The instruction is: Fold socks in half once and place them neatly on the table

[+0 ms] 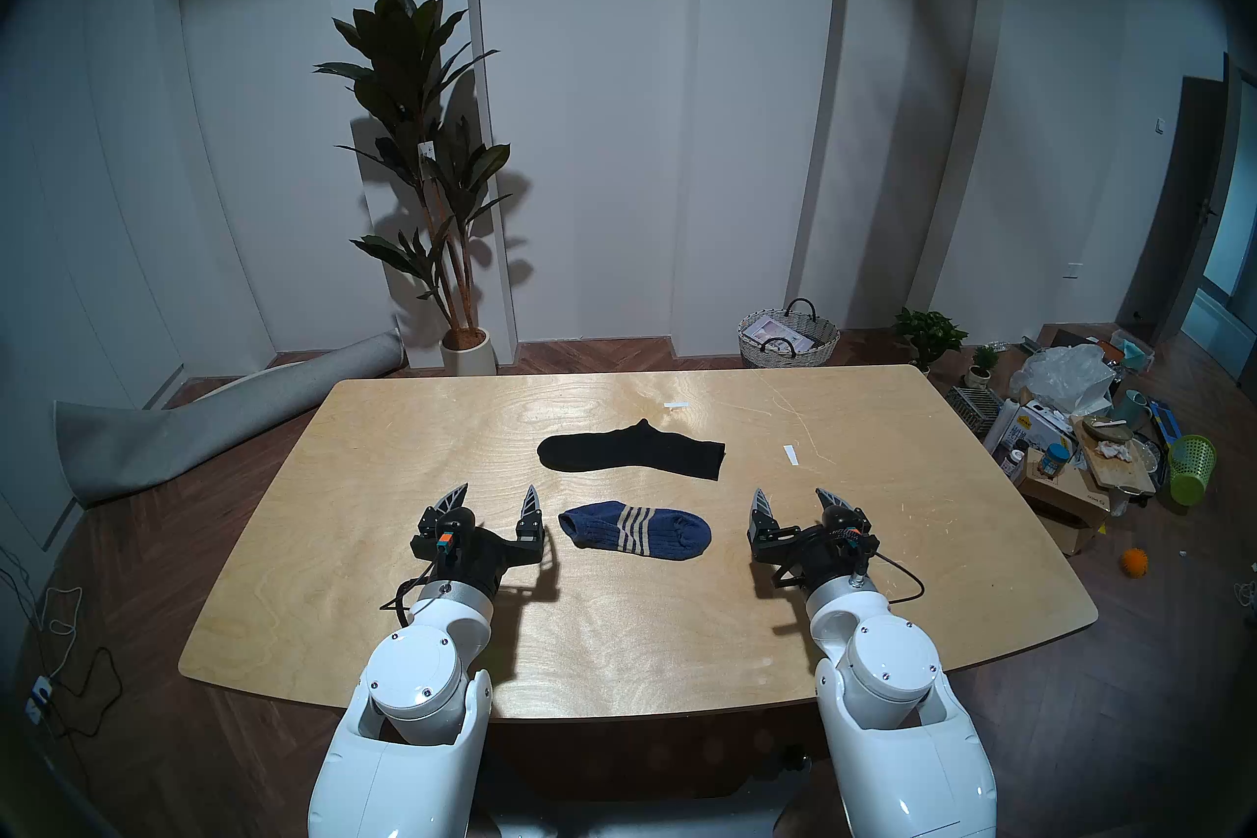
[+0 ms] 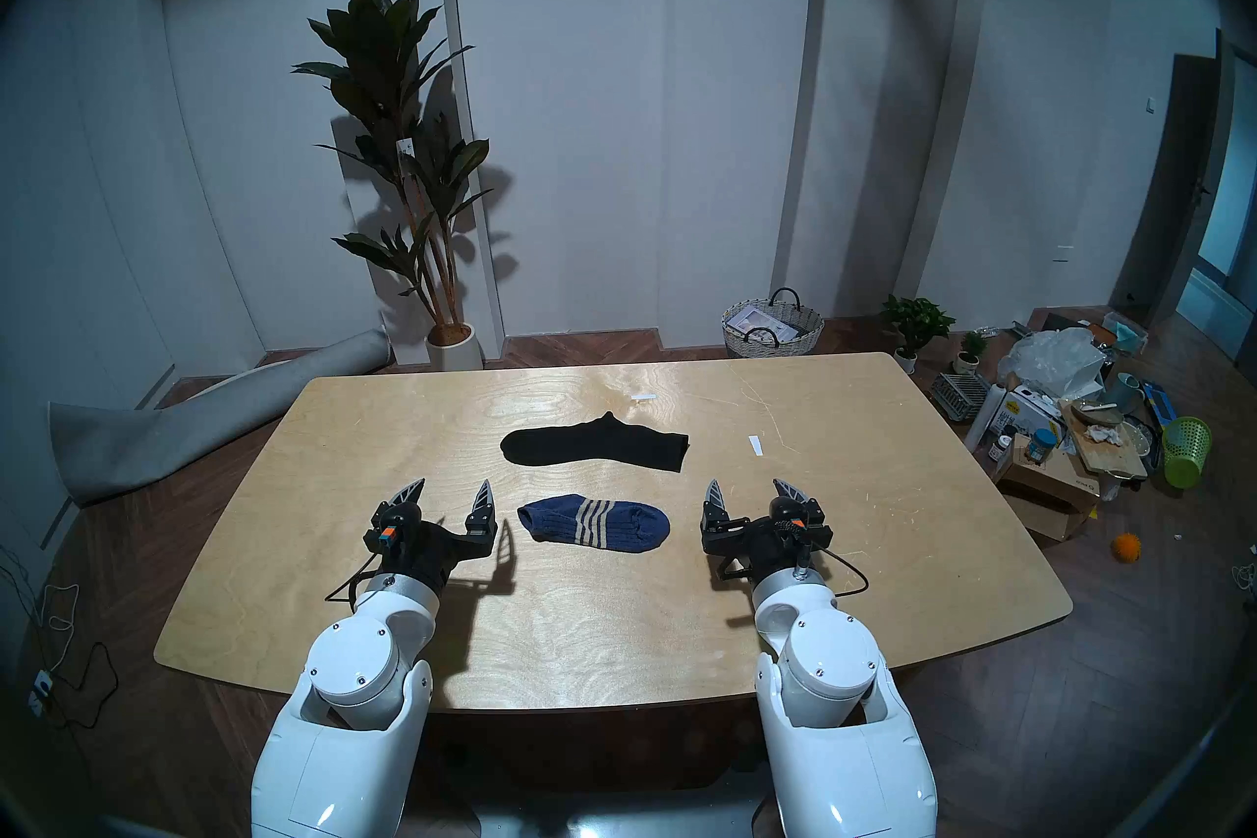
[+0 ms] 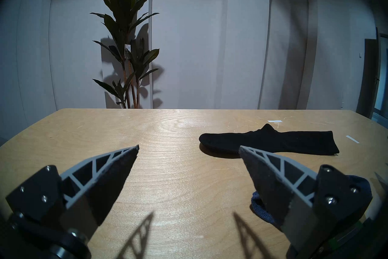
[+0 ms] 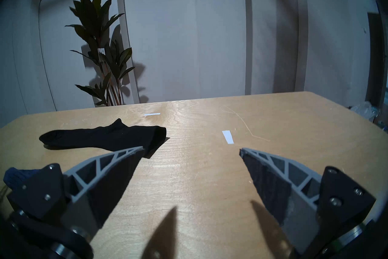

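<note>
Nothing of the folding is done yet, as far as I can judge: both socks lie flat and full length on the counter, a broad light plywood top with rounded corners and visible grain. The plain black crew sock lies stretched out near the middle, its toe towards my left and its cuff towards my right. The navy blue ribbed sock with tan stripes lies nearer to me, between my two hands and apart from the black one, looking a little bunched but not doubled over.

My left fingers are spread wide and hold nothing; they hover just beside the navy sock's left end without touching it. My right fingers are likewise wide apart and empty, near that sock's right end (the wrist views show only bare wood and, further off, an end of the black sock between each pair of tips).

So both folds and the tidy placing are left.

Counted: two socks, two grippers, one counter, and two small white tape strips on it, both beyond the black sock or to its right.
</note>
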Controlling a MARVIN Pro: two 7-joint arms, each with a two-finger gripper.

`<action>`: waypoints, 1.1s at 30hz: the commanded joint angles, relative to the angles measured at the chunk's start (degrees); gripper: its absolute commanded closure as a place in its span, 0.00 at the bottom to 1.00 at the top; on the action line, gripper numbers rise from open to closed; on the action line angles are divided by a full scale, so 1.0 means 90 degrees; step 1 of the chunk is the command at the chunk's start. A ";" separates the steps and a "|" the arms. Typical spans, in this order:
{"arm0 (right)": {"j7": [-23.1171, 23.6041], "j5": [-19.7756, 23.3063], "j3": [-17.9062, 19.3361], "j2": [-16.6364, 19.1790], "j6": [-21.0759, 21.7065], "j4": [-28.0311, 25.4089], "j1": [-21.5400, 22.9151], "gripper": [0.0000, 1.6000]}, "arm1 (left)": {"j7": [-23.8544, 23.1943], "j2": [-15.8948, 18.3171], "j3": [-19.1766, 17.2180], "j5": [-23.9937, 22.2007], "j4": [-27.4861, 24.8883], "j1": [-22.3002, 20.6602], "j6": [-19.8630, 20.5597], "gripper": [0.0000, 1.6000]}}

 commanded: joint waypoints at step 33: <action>0.1222 0.4834 0.0918 -0.0235 0.3495 -0.1008 -0.0141 0.00 | -0.0297 -0.0032 -0.0161 -0.0561 -0.0814 0.0360 0.0201 0.00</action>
